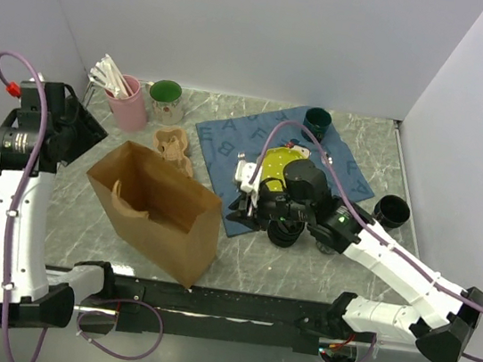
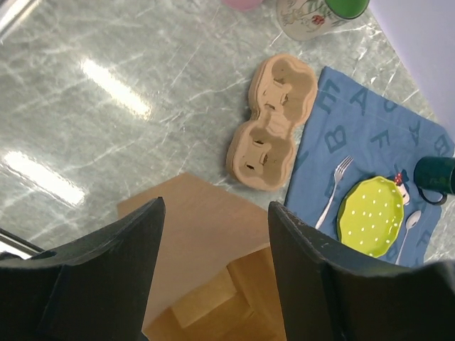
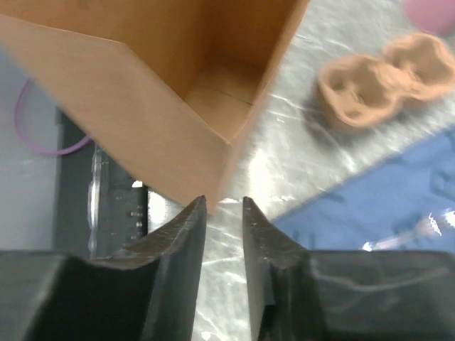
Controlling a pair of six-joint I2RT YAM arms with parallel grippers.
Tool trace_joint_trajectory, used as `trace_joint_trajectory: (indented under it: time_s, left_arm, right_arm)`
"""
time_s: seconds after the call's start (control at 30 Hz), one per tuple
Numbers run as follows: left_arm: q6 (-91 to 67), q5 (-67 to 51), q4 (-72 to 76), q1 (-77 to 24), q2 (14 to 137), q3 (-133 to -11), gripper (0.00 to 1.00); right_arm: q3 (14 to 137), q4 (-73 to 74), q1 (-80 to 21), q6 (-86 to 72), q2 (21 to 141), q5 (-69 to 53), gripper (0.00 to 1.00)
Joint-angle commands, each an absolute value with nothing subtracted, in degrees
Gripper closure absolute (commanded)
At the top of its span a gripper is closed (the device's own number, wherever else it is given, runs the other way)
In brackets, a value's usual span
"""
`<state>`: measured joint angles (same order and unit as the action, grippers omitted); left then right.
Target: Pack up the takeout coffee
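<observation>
Bag stands open near the front edge. Right gripper hangs just beside its corner, fingers slightly parted, holding nothing. Left gripper is high by the bag's left end, fingers wide apart, empty. One cup sits right of the cloth. What appears to be a second cup sits at the cloth's near edge, largely hidden under the right arm. Carrier lies beyond the bag.
</observation>
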<state>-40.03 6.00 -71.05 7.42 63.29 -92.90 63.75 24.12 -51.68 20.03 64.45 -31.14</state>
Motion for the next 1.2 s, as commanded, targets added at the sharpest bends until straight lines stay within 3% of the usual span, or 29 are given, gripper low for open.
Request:
trace_joint_trajectory:
  time_s: [0.0, 0.03, 0.17, 0.27, 0.4, 0.57, 0.77, 1.17]
  left_arm:
    - [-43.9, 6.6, -65.1, 7.6, 59.9, -89.5, 0.34]
    - [-44.2, 7.1, -65.0, 7.6, 59.9, -88.9, 0.34]
    - [-44.4, 12.2, -64.3, 7.6, 59.2, -83.7, 0.34]
    - [-47.3, 18.6, -63.9, 7.6, 58.4, -79.2, 0.34]
    - [-49.2, 23.0, -62.1, 7.6, 57.0, -76.7, 0.32]
    - [-52.3, 17.9, -63.5, 7.2, 57.6, -77.1, 0.34]
    - [-54.7, 13.7, -64.6, 6.2, 53.6, -72.6, 0.33]
    - [-54.0, 10.5, -68.7, 5.9, 48.3, -71.1, 0.33]
  right_arm:
    - [72.9, 27.4, -51.3, 3.8, 62.4, -18.2, 0.58]
    - [76.0, 34.8, -51.3, 0.2, 63.2, -14.0, 0.53]
    - [92.8, 54.7, -51.4, -22.1, 67.2, -8.1, 0.52]
    - [96.6, 65.3, -51.4, -36.7, 69.1, -6.5, 0.46]
    - [99.2, 71.5, -51.5, -47.5, 71.4, -6.7, 0.43]
    - [99.8, 72.1, -55.4, -63.1, 72.7, -5.4, 0.43]
    - [110.0, 77.3, -63.8, -74.9, 80.5, 2.8, 0.41]
    - [121.2, 89.9, -68.3, -82.0, 92.3, 5.9, 0.44]
